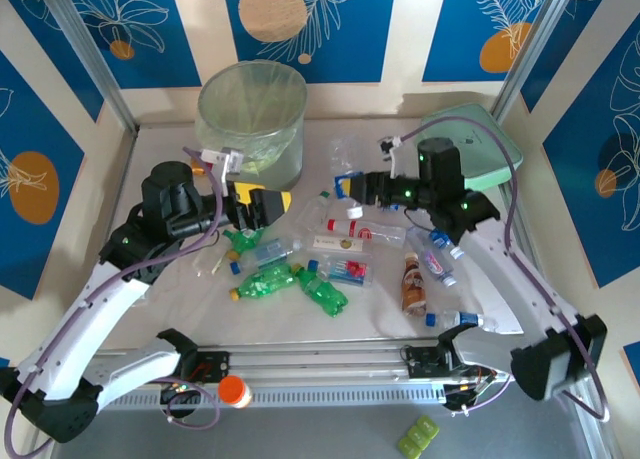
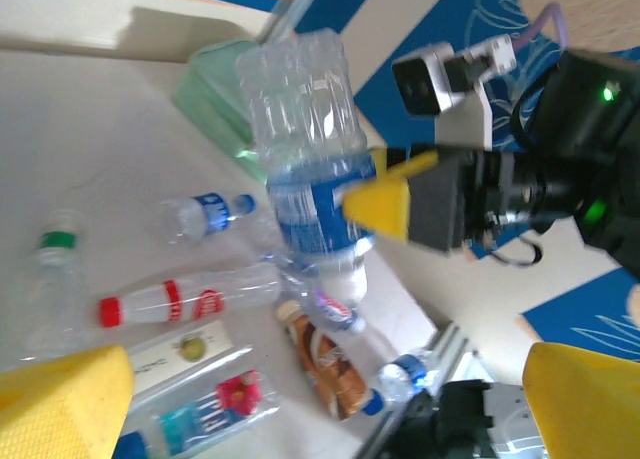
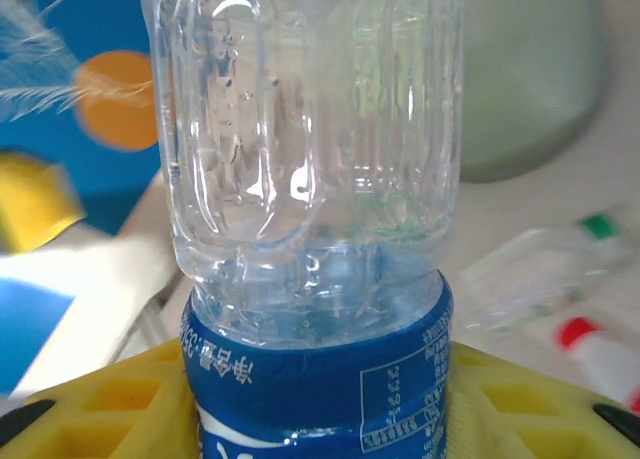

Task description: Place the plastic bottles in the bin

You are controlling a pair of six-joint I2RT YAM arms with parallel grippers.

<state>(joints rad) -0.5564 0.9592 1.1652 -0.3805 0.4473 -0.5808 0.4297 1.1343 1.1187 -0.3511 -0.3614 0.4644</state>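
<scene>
R gripper [image 1: 345, 187] is pinching blue-labelled clear bottle [image 2: 305, 159] neck-down above red-capped bottle [image 2: 170, 301] & packets [image 2: 195, 374]; L gripper [image 1: 262, 204] is hanging spread wide near bin [image 1: 250, 109].

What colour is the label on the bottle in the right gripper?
The bottle has a blue label with white print; right wrist view.

You have the bin [image 1: 250, 114] at the table's [image 1: 380, 314] far left and the case [image 1: 485, 149] at its far right. Between them the right gripper [image 1: 345, 187] holds one bottle [image 2: 300, 129] above the table, while the other bottles [image 1: 300, 284] lie nearer you, before the bin
</scene>
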